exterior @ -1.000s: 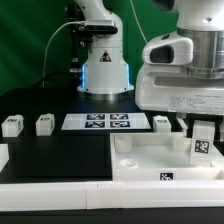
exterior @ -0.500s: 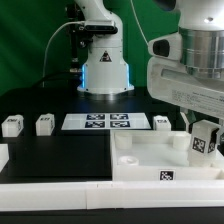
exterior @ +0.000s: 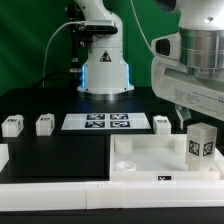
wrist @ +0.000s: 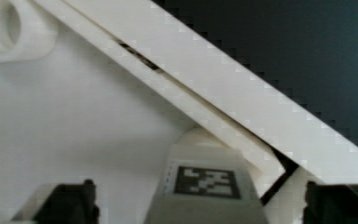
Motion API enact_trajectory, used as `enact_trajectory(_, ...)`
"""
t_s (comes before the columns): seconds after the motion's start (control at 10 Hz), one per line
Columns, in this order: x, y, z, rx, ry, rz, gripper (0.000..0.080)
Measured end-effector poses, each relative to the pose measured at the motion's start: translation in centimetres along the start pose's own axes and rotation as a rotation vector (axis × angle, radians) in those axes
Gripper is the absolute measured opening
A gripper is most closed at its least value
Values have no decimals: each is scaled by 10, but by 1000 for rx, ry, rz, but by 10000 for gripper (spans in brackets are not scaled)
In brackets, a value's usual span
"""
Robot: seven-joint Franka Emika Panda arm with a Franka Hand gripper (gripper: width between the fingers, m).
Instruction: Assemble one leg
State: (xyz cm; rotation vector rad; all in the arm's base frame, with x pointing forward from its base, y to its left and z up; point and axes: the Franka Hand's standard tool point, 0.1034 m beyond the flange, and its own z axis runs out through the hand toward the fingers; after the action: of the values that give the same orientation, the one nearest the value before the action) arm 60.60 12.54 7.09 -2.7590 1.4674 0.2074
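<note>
The leg (exterior: 201, 143), a small white post with a black-and-white tag, stands upright inside the white tabletop (exterior: 140, 160) near its corner at the exterior view's right. My gripper (exterior: 198, 124) hangs just above and around the leg's top. In the wrist view the leg (wrist: 208, 178) sits between the two dark fingers (wrist: 69, 203), with a gap on each side. The gripper (wrist: 197, 206) is open and not clamped on it. The tabletop's raised rim (wrist: 194, 85) runs diagonally, and a round socket (wrist: 16, 35) shows on its floor.
Three more white legs lie on the black table: two at the exterior view's left (exterior: 12, 125) (exterior: 44, 124) and one behind the tabletop (exterior: 162, 122). The marker board (exterior: 97, 122) lies in the middle. The robot base (exterior: 105, 70) stands behind. A white bar (exterior: 60, 190) runs along the front.
The wrist has tilted. The leg was leaning half a second ago and now stands upright, slightly further toward the exterior view's left.
</note>
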Motion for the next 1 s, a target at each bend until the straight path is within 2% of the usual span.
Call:
enact_trajectory(0.1,0,0,0,0,0,-19,623)
enact_trajectory(0.2,0,0,0,0,0,-145,644)
enact_trajectory(1.0,9,3,-2,-8,5,-1149,649)
